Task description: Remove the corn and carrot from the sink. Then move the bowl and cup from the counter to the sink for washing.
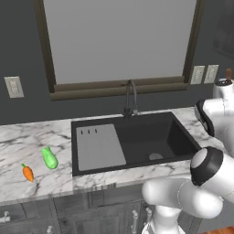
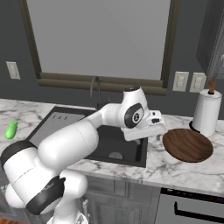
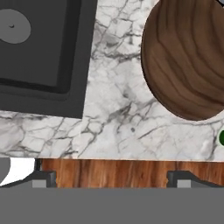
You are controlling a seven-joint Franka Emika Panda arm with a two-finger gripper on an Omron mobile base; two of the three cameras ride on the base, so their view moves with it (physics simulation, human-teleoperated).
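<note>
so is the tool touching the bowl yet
Apart. Hand view shows bare marble between the open tool and the bowl.

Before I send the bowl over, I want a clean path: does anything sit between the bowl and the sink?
Nothing visible does. The bowl rests on the counter just right of the sink, with bare marble between them. The paper towel roll stands behind the bowl, off that path.

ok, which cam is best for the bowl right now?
The right base view: the whole bowl shows on the counter, right of the sink, beside the open gripper. The hand view shows it larger, wood grain clear, but cut off at the frame's top and right edges.
</note>
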